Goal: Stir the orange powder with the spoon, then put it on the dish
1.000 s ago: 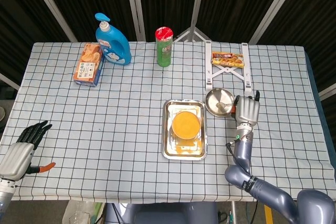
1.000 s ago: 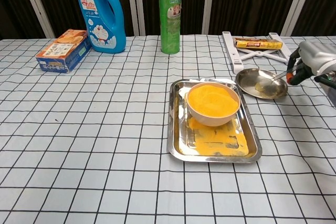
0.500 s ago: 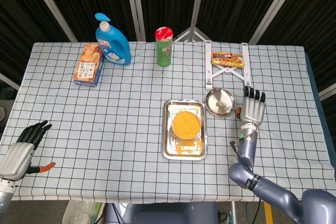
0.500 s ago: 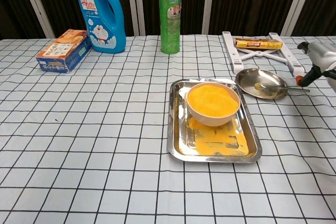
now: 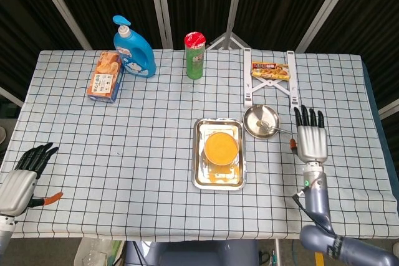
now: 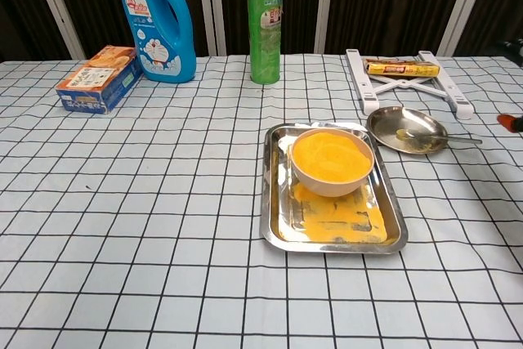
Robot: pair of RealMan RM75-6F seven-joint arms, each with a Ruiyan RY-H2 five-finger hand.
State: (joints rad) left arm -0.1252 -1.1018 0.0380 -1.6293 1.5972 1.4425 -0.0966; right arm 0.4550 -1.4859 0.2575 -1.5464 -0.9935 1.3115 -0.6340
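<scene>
Metal spoon [image 6: 425, 138] resting in round steel dish [image 6: 384, 125], white bowl of orange powder [image 6: 330, 158] on steel tray [image 6: 274, 226], right hand [image 5: 310, 142] empty with fingers spread, left hand [image 5: 20, 183] likewise empty and spread.

On the table stood one tray [image 6: 278, 218], one bowl [image 6: 330, 163] of orange powder, one dish [image 6: 384, 130], one spoon [image 6: 433, 138], one blue bottle [image 6: 158, 22], one green can [image 6: 265, 30], one box [image 6: 98, 79], one white stand [image 6: 359, 79] and one snack bar [image 6: 401, 68].

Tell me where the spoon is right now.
The spoon lies in the small round dish, right of the tray, handle poking over the rim toward the right hand, which is clear of it.
</scene>
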